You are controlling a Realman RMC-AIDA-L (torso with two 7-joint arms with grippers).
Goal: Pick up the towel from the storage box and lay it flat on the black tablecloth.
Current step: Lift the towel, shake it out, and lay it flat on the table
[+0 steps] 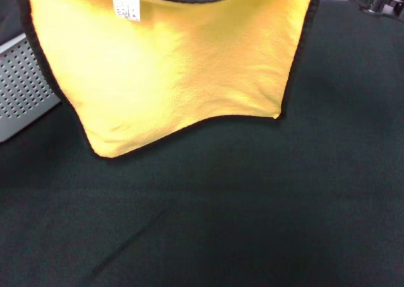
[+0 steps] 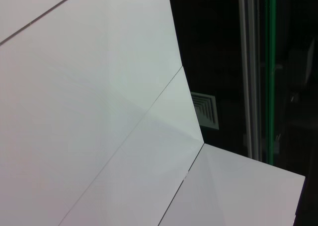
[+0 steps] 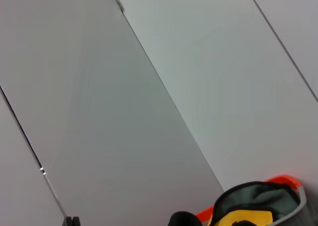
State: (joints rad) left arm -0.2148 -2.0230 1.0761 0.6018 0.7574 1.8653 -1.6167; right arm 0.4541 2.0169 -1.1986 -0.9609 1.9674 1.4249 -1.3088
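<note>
Towel (image 1: 170,72) hanging spread above black tablecloth (image 1: 252,205)

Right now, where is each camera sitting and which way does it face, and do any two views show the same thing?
Head view: on the head, looking down at the towel hanging over the black tablecloth, storage box at left; dark arm part at the top right corner.
Left wrist view: on the left wrist, pointing up at white panels; no hand visible.
Right wrist view: on the right wrist, also facing white panels; towel at the edge.
Shared: the towel, head and right wrist.
</note>
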